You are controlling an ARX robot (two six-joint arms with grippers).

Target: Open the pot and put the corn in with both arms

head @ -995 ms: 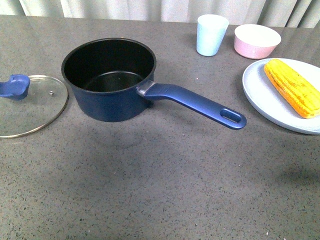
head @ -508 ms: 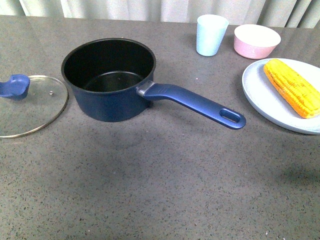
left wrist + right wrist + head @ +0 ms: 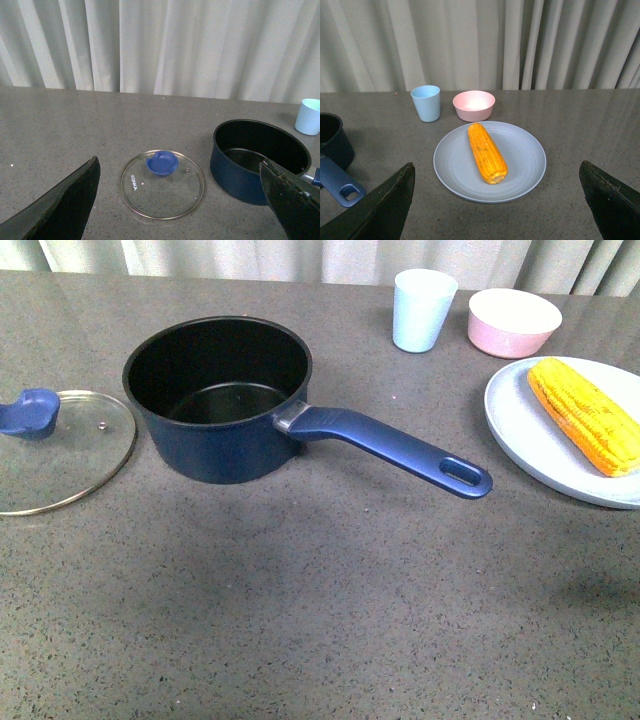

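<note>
Pot (image 3: 220,400) stood open, frame centre; lid (image 3: 60,450) lay at left edge; corn (image 3: 585,415) lay on plate (image 3: 530,435), right edge; cup (image 3: 423,308), bowl (image 3: 513,322) upper right; only wrist views showed left gripper (image 3: 177,170), right gripper (image 3: 496,170), both jaws apart.

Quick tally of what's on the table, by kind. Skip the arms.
Cookware: 2 (pot, lid)
Tableware: 3 (cup, bowl, plate)
Food: 1 (corn)
Total: 6
</note>
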